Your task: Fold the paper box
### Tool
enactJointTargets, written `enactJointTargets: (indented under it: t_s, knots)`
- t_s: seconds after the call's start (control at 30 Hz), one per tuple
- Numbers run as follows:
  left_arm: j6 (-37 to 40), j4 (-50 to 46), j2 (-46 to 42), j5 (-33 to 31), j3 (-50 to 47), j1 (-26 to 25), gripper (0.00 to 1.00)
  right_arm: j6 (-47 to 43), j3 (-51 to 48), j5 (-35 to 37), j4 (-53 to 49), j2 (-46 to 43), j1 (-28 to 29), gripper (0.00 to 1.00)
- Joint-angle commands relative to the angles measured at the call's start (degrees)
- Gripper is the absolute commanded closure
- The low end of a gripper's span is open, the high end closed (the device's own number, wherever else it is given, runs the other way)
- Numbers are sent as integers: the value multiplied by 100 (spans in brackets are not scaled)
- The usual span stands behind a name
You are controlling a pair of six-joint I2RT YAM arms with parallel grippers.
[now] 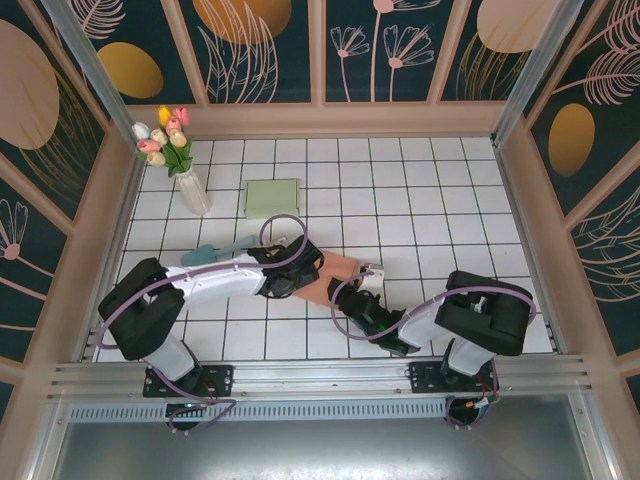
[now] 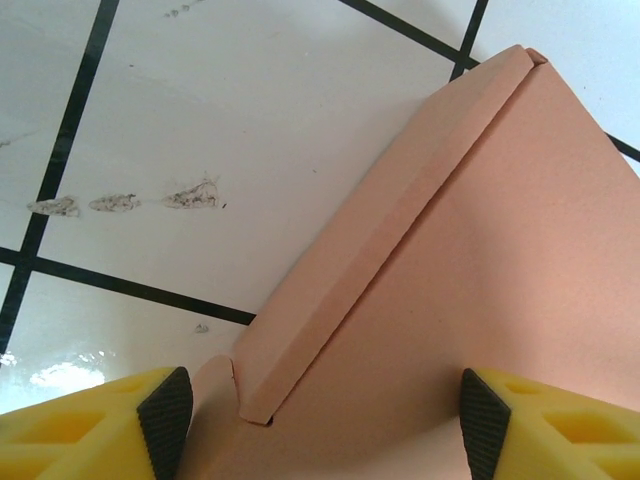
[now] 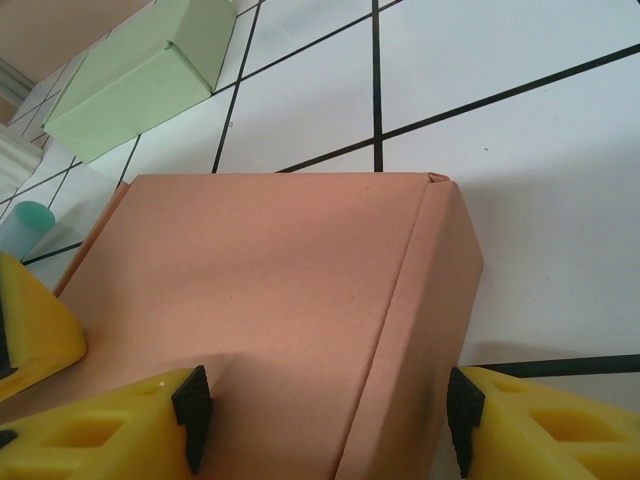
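Paper box (image 1: 340,272) lies flat, just nearer the arms than the green box (image 1: 271,198) and right of it, askew to the tiles. Its ends are hidden, so its long axis is unclear. Left gripper (image 2: 325,420) is spread over its flap. Right gripper (image 3: 325,420) straddles its folded edge; whether it grips, I cannot tell.

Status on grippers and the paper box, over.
Left gripper open, astride a flap of the paper box. Right gripper open over another edge. Box on the tiles, ungripped. Green box apart, nothing blocking.

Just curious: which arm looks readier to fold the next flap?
Probably left: the left gripper straddles the box's unfolded flap, jaws open. The right gripper sits over an already folded side.
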Motion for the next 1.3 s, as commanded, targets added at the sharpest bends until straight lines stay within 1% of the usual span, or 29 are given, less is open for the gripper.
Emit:
enactJointTargets:
  t_s: [0.0, 0.1, 0.17, 0.27, 0.37, 0.43, 0.57, 0.7, 0.87, 0.93, 1.1, 1.27]
  knots:
    - [-220, 203, 4, 485, -235, -21, 30, 66, -37, -145, -543, 215, 60, 34]
    - [-286, 246, 24, 524, -250, -20, 32, 65, -13, -141, -552, 257, 78, 34]
    - [-318, 260, 42, 606, -244, -20, 31, 76, 4, -142, -567, 293, 80, 35]
    - [-323, 123, 35, 735, -147, -21, 17, 76, 13, -129, -567, 331, 80, 34]
    - [-376, -169, -50, 563, -38, -22, 12, 75, 23, -88, -582, 371, 80, 34]
    - [-405, -132, -80, 610, -79, -23, 13, 84, 23, -80, -577, 391, 80, 35]
    - [-546, 134, -134, 899, -222, -22, 17, 104, 42, -79, -568, 449, 81, 35]
    - [-753, 331, -266, 1106, -287, -58, 16, 139, 78, -76, -593, 500, 89, 35]
    - [-850, 340, -369, 1097, -225, -116, 15, 149, 121, -63, -576, 583, 89, 35]
    - [-844, 369, -363, 1087, -224, -124, 16, 162, 127, -75, -566, 602, 96, 35]
    - [-746, 205, -254, 749, -242, -121, 20, 182, 87, -62, -564, 602, 107, 35]
    - [-732, 369, -47, 742, -412, -116, 22, 183, 53, -53, -556, 583, 107, 35]
